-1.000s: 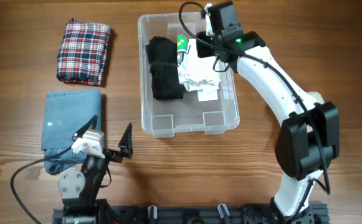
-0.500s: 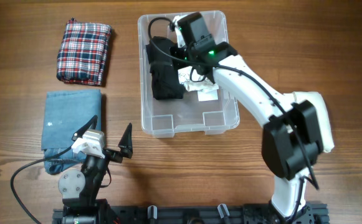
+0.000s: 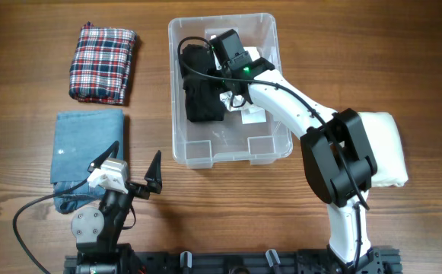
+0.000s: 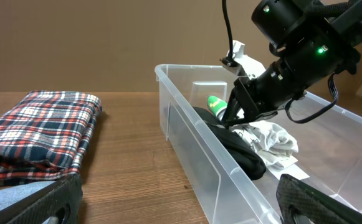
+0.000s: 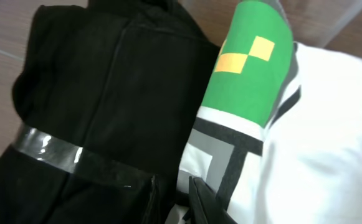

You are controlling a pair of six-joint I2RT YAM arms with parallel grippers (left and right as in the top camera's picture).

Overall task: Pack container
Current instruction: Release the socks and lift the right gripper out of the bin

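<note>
The clear container stands at the back middle of the table; its near wall shows in the left wrist view. Inside lie a black rolled garment with a clear tape band and a white cloth with a green patch. My right gripper reaches down into the container. Its fingers are nearly together, pressed at the seam between the black garment and the white cloth. My left gripper is open and empty near the front left.
A folded plaid cloth lies at the back left. A folded blue cloth lies in front of it, beside my left gripper. A white folded cloth lies at the right, partly under my right arm.
My right gripper has moved left from the container's back right corner to over the garments and lower. The left arm has not moved.
</note>
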